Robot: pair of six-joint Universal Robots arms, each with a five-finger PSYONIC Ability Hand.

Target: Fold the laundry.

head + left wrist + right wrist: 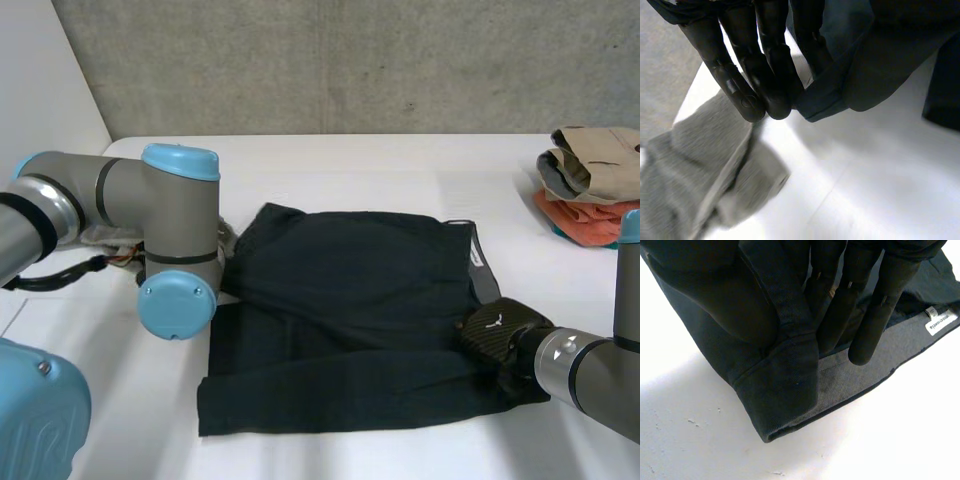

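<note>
A black garment (350,310) lies spread in the middle of the white table (400,160), its lower part folded over. My right hand (500,335) rests at the garment's near right corner, by the waistband. In the right wrist view that hand (875,310) pinches the thick hemmed corner (790,385) between thumb and fingers, and a white label (940,322) shows beyond the fingertips. My left arm (170,230) reaches to the garment's left edge. In the left wrist view the left hand (755,70) has a fold of the dark cloth (825,97) pinched between fingers and thumb, just above the table.
A grey cloth (105,238) lies crumpled at the left behind my left arm, under the left fingertips (695,170). A stack of folded clothes (590,185), beige on orange, sits at the back right edge. A concrete wall stands behind the table.
</note>
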